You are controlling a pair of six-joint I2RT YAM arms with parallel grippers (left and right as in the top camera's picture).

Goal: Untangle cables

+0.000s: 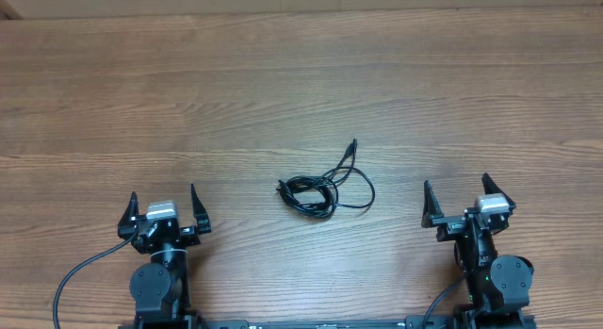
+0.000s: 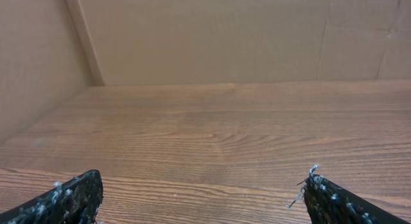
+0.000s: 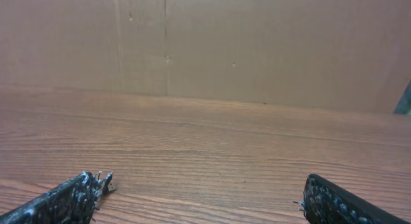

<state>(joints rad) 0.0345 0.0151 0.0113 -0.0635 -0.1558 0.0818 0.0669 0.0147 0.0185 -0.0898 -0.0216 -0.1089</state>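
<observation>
Left fingers (image 1: 197,212), right fingers (image 1: 430,208), one cable tangle (image 1: 303,190)

Both arms are matte black from where I stand. The left gripper (image 1: 163,193) ends in two pointed black fingers (image 2: 70,198), their faces flecked with white specks, with a frayed whitish thread at one tip. Just behind them sits a small silver-grey block (image 1: 161,213), then a round black joint housing (image 1: 151,284). A thick black cable (image 1: 75,272) curves out behind it. The right gripper (image 1: 456,181) matches, with speckled pads (image 3: 67,198) and its own silver cap (image 1: 494,205).
</observation>
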